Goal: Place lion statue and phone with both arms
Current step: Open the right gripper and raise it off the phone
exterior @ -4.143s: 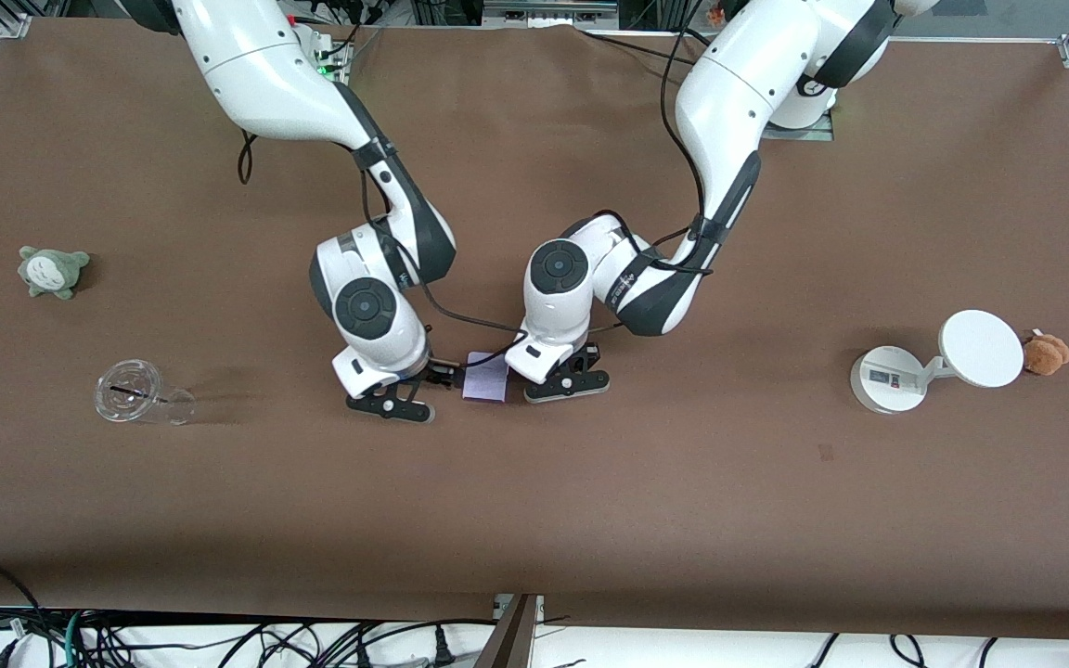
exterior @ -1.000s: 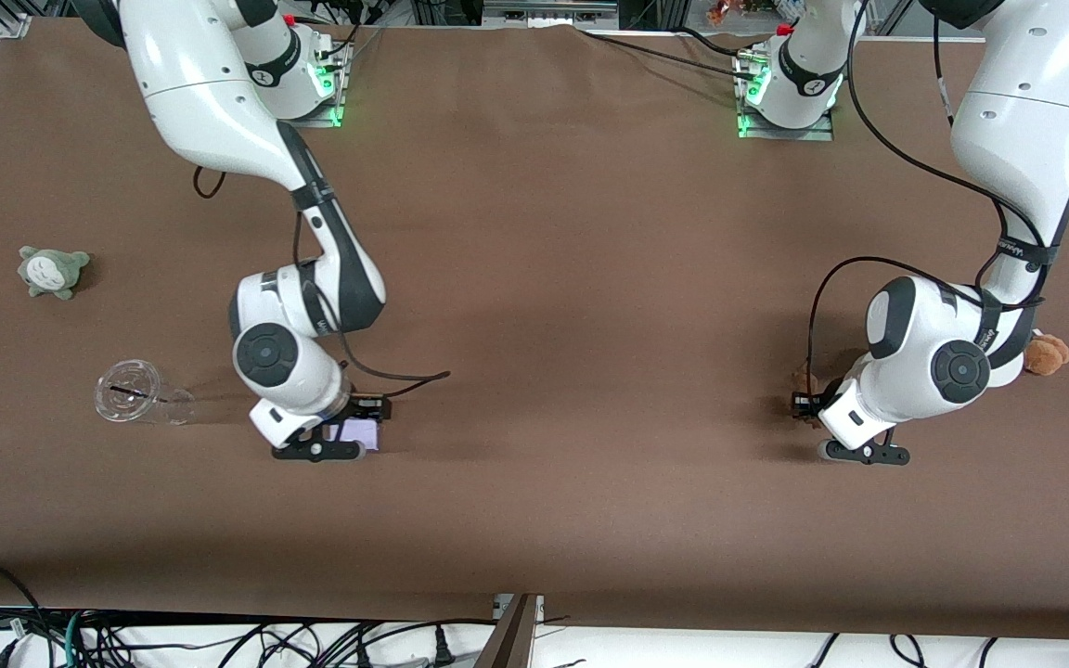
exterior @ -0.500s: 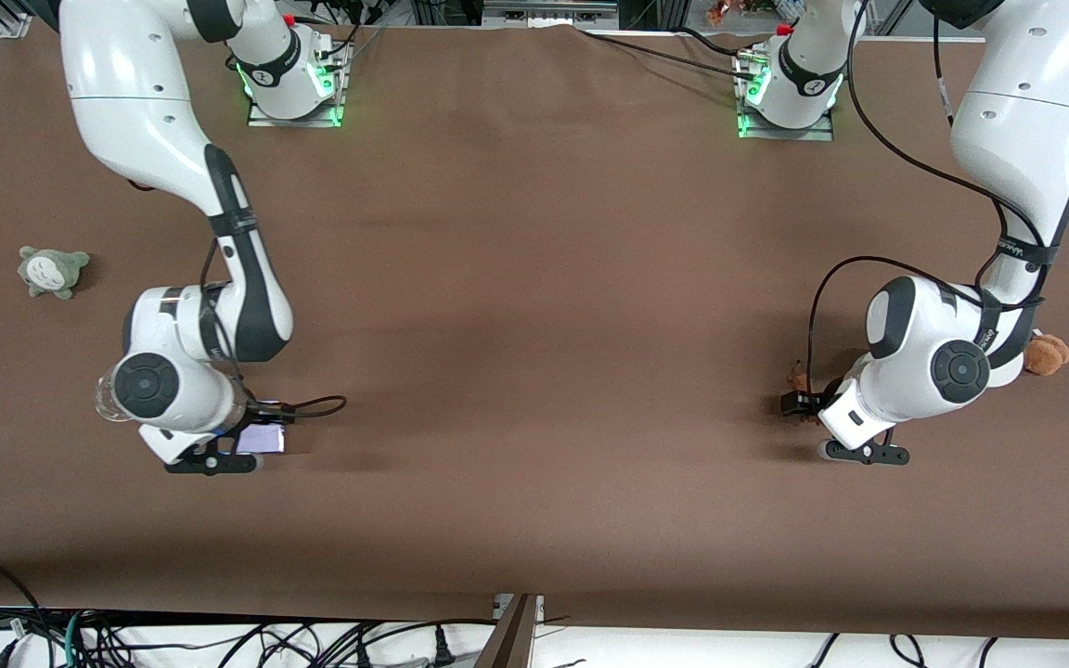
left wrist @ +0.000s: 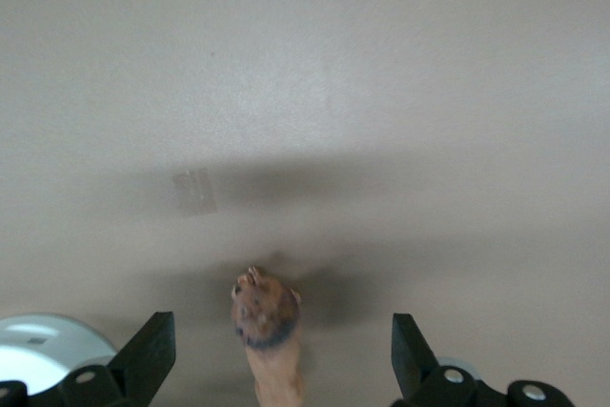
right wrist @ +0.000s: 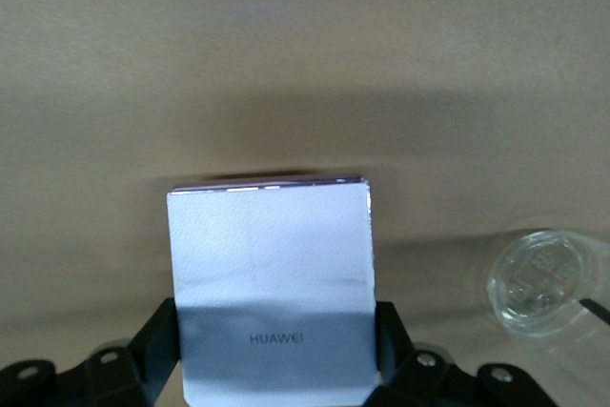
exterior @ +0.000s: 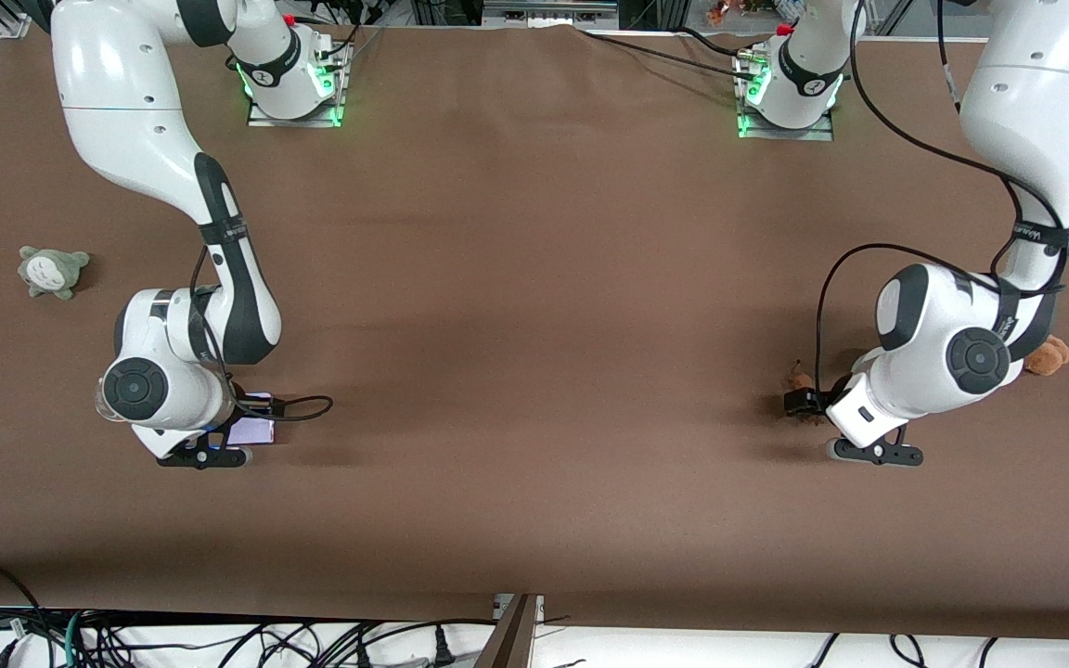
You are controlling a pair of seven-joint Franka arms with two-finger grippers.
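The lion statue (exterior: 798, 379) is orange-brown and lies on the table toward the left arm's end. In the left wrist view the lion statue (left wrist: 269, 326) lies between the fingers and touches neither. My left gripper (exterior: 841, 429) is well above it and open; it also shows in the left wrist view (left wrist: 276, 364). The phone (exterior: 251, 430) is a pale lavender rectangle marked HUAWEI (right wrist: 272, 283). My right gripper (exterior: 219, 442) is shut on the phone's two sides, low over the table; it also shows in the right wrist view (right wrist: 276, 350).
A clear plastic cup (right wrist: 548, 283) lies beside the phone, mostly hidden under the right wrist in the front view. A grey-green plush (exterior: 52, 269) sits farther off. A brown plush (exterior: 1047, 354) peeks out by the left arm. A white stand's base (left wrist: 38, 350) is near the lion.
The right arm carried the phone from the table's middle to its own end and has nearly stopped. The left arm took the lion to its end and has shifted slightly over it.
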